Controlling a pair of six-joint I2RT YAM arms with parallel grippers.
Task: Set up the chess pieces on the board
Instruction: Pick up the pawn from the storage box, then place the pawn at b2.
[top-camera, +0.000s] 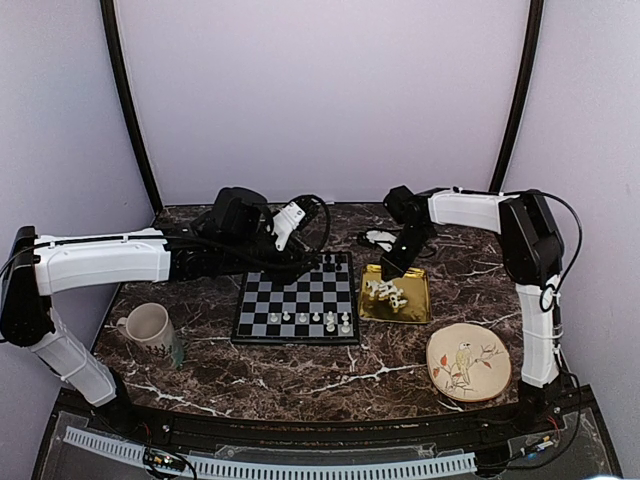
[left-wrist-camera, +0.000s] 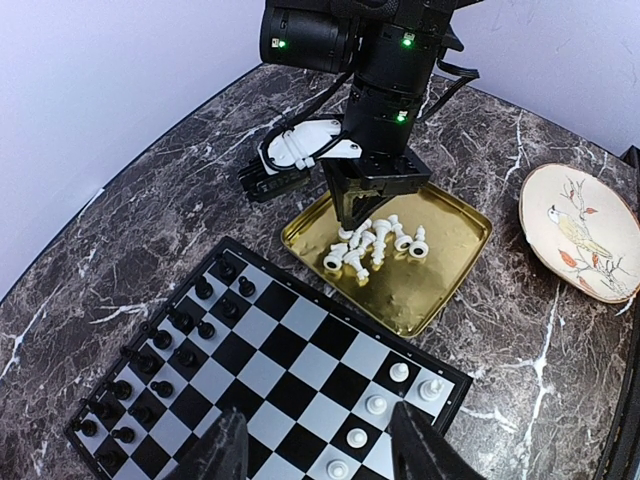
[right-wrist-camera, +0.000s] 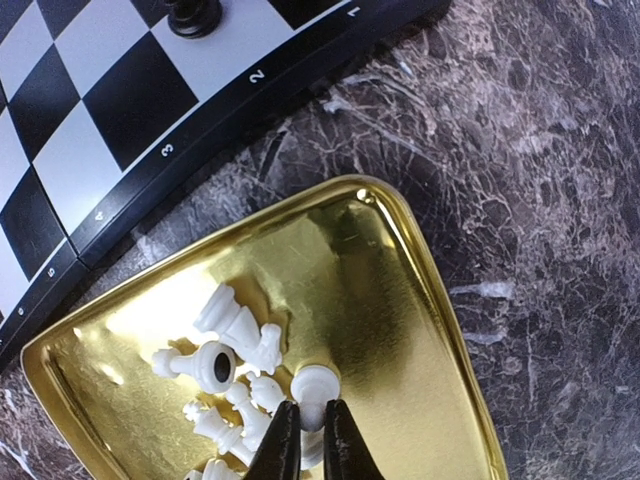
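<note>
counter (top-camera: 300, 375) polished dark marble, white-veined; tray (right-wrist-camera: 400, 300) mirror-glossy gold metal; pieces (right-wrist-camera: 235, 325) smooth cream plastic with a slight sheen; board (right-wrist-camera: 210, 125) satin black rim, smooth faintly reflective checks; plate (top-camera: 490, 378) matt, painted

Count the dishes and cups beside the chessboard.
3: cream ceramic mug left of the black-and-silver board, shiny gold square tray at its right, round bird-painted plate nearer the arms, beyond the tray.

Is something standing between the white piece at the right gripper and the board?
Nothing visible does. The right gripper pinches a white piece in the gold tray; only bare marble lies between tray and board. The left gripper hovers over the board's far side, off that path.
</note>
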